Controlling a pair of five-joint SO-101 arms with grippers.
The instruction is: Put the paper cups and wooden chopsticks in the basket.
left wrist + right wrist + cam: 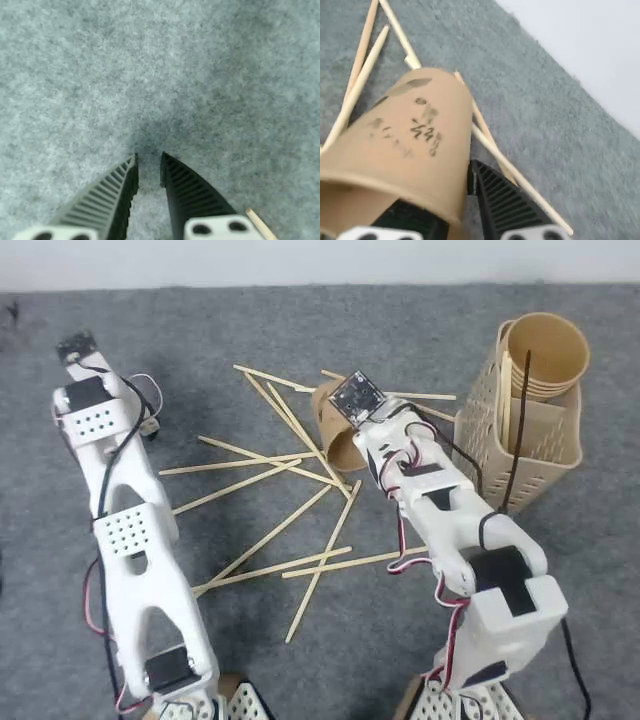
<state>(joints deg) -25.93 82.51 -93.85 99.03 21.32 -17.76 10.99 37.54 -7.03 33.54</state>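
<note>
Wooden chopsticks lie fanned over the grey carpet nearest the arm bases, none of them gathered. Just beyond them the right gripper looks clenched on the wall of a paper cup tipped on its side among the sticks. I judge the step in hand to be carrying that cup. Lift it straight up first so no stick drags along, then turn it mouth-up and lower it into the stacked cups in the basket farther right, minding the sticks standing there. Squeeze gently, since thin paper crumples. Far off to the left, the left gripper hangs slightly parted over bare carpet, holding nothing
</note>
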